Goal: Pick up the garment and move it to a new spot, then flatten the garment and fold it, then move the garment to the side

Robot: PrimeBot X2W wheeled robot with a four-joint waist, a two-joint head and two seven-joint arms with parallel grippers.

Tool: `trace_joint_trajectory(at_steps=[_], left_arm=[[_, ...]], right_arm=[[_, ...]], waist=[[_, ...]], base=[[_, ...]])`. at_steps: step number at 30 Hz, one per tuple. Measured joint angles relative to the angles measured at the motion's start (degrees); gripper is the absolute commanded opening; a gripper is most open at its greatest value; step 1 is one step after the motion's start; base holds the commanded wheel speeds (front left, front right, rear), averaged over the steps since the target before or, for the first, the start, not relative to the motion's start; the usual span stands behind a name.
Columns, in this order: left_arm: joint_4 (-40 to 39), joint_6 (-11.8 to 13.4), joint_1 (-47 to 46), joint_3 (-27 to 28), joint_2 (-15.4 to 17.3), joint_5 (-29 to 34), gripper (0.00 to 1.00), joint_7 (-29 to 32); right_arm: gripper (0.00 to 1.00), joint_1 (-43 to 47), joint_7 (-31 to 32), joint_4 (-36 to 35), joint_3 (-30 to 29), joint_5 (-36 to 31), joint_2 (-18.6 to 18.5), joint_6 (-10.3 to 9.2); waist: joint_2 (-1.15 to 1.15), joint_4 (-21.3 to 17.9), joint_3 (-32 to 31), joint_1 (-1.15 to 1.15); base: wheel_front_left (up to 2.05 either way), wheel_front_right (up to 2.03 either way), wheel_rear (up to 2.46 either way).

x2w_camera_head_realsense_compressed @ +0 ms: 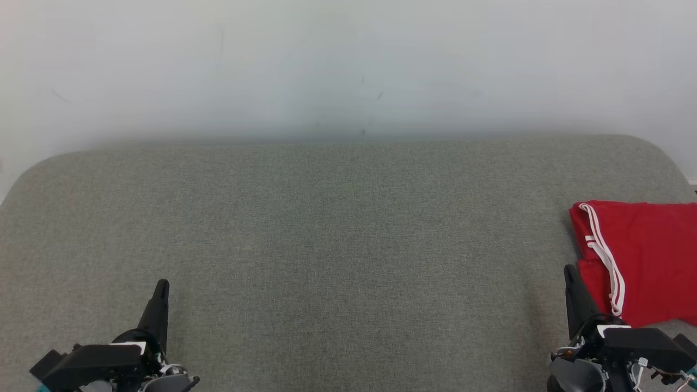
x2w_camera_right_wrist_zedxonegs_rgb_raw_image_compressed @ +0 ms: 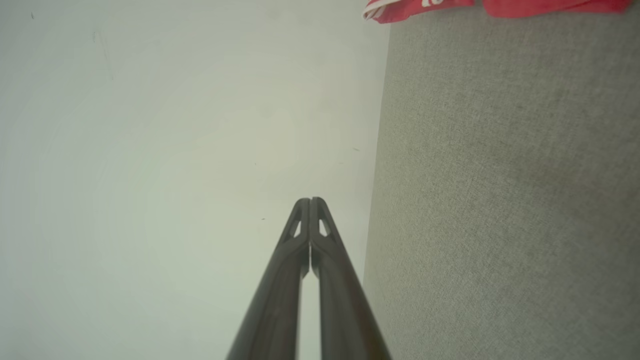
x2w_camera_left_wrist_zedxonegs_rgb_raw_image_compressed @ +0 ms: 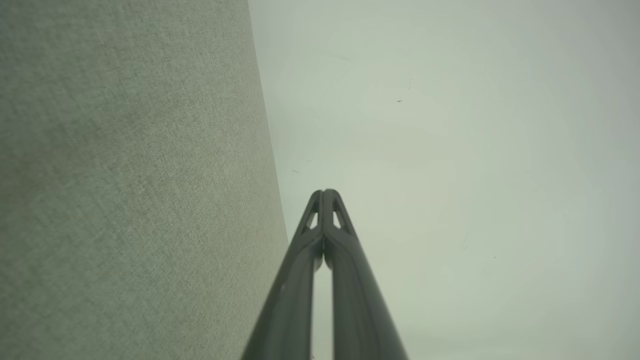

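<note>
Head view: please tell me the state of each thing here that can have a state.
garment: lies loose on the right side of the grey surface, looks folded, held by no gripper.
left gripper: shut, empty, far from the garment.
right gripper: shut, empty, close beside the garment's left edge; I cannot tell if they touch.

I find no word, number or brand that I can read. The nearest thing to lettering is a scrap of white print (x2w_camera_right_wrist_zedxonegs_rgb_raw_image_compressed: 431, 2) on the red garment (x2w_camera_head_realsense_compressed: 648, 256), seen from my right wrist. The frame's edge cuts it off, so no letter comes clear. Its white stripes (x2w_camera_head_realsense_compressed: 604, 253) are plain bands, not writing.
</note>
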Motion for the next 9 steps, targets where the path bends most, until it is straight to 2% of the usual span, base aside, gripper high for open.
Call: trace_joint_trajectory(at_steps=[9], left_arm=[[0.0,0.0,0.0,0.0,0.0,0.0,0.00,0.0]], right_arm=[[0.00,0.0,0.0,0.0,0.0,0.0,0.0,0.00]], waist=[[0.00,0.0,0.0,0.00]], base=[[0.00,0.00,0.00]])
